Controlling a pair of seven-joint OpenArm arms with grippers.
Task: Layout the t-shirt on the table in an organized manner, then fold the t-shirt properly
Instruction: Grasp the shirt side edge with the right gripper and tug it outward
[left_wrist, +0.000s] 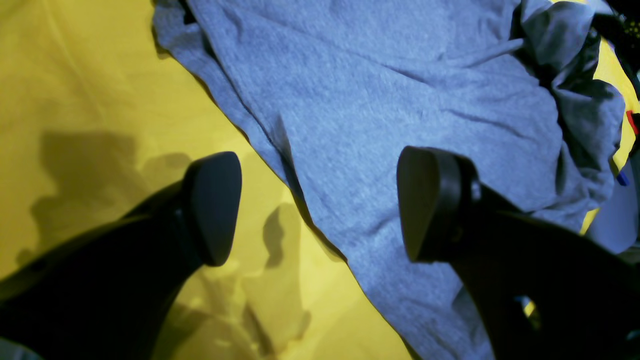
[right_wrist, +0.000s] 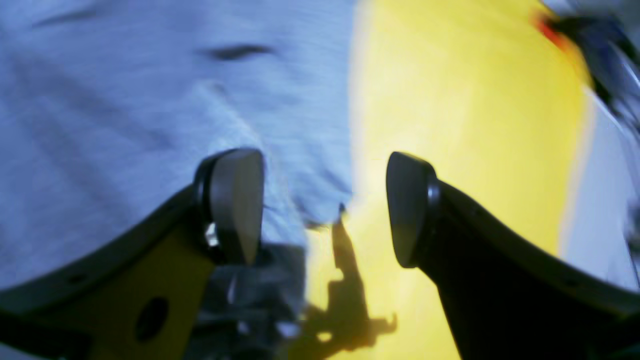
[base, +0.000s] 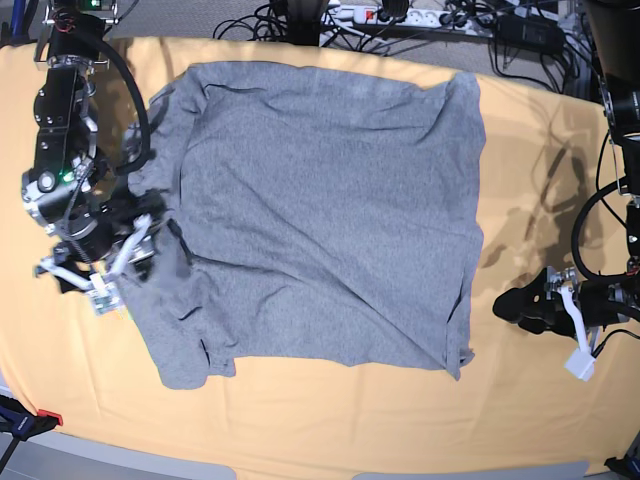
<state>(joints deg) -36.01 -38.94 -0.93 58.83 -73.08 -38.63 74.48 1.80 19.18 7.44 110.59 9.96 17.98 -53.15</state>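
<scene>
The grey t-shirt lies spread across the table, plain side up, with wrinkles and a bunched sleeve at its left side. In the base view my right gripper hovers at that left sleeve edge. The right wrist view is blurred; there the right gripper stands open over the t-shirt edge, with nothing between its fingers. My left gripper sits just off the shirt's right hem. In the left wrist view the left gripper is open and empty above the t-shirt edge and the table.
Cables and a power strip run along the table's far edge. A dark clamp with a red tip sits at the front left corner. The table's front edge lies close below the shirt.
</scene>
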